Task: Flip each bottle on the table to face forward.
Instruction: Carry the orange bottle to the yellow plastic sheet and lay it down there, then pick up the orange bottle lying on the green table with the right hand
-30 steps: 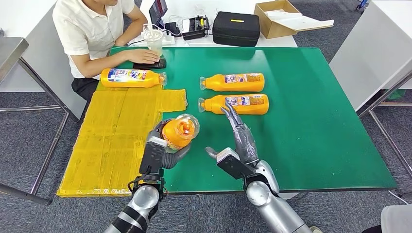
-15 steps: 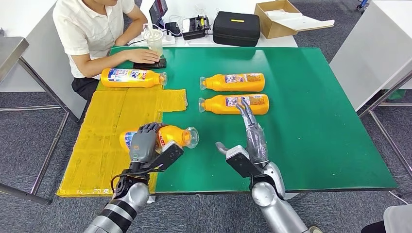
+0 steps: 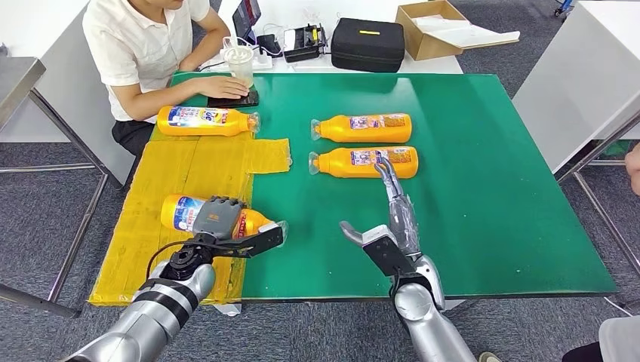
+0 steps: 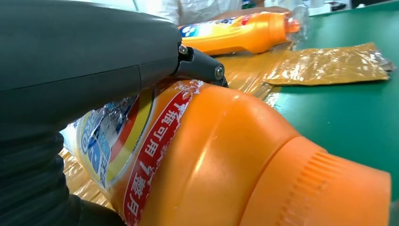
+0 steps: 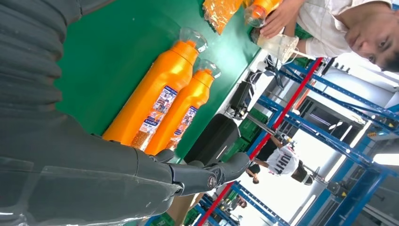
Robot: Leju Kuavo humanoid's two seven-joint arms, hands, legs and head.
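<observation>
Since the earlier frames the left hand (image 3: 217,219) has lowered its bottle (image 3: 198,214) from upright to lying on the yellow sheet (image 3: 173,177), label up, still gripped. Behind it another bottle (image 3: 205,120) shows its front. The right hand (image 3: 394,219) hangs still, fingers spread and empty, short of two bottles (image 3: 364,143) apparently still awaiting flipping.

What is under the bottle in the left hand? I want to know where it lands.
The bottle lies on the yellow sheet, neck over the sheet's edge. The left hand covers its middle.
</observation>
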